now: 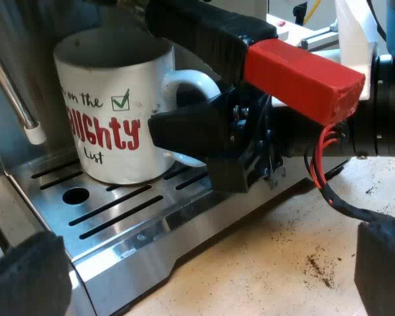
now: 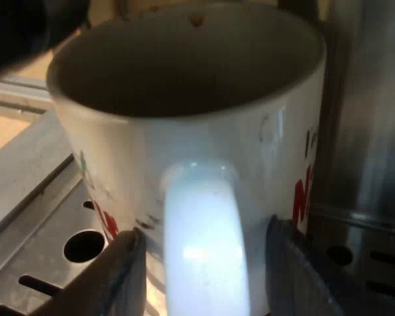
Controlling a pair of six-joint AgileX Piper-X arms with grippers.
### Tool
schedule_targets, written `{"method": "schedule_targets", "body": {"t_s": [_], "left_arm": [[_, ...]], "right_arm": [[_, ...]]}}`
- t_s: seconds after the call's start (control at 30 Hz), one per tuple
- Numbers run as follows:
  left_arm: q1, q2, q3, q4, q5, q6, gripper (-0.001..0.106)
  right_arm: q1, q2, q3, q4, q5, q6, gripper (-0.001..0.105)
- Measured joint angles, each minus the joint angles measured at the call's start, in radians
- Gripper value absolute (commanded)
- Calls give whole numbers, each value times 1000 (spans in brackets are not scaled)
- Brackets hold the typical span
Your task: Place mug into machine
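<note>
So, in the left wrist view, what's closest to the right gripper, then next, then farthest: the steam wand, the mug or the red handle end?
1. The mug: its handle sits between the fingers of the right gripper.
2. The red handle end: just above the gripper.
3. The steam wand: beyond the mug, on its far side.

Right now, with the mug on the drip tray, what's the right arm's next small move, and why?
Probably draw the right gripper straight back off the handle. The mug stands upright on the drip tray, and the fingers flank the handle with small gaps, not clamping it.
</note>
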Motion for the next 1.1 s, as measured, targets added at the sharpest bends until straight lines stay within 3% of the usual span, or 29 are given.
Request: {"method": "schedule_targets", "body": {"t_s": [0.2,0.67,0.87,1.1], "left_arm": [[0,0,0,0,0,0,89],[0,0,0,-2,0,0,89],[0,0,0,-68,0,0,89],[0,0,-21,-110,32,0,89]], "right_arm": [[13,-41,0,131,13,0,43],[47,-310,-1,632,19,0,43],[47,-433,-3,823,19,9,43],[47,-599,-3,906,-117,9,43]]}}
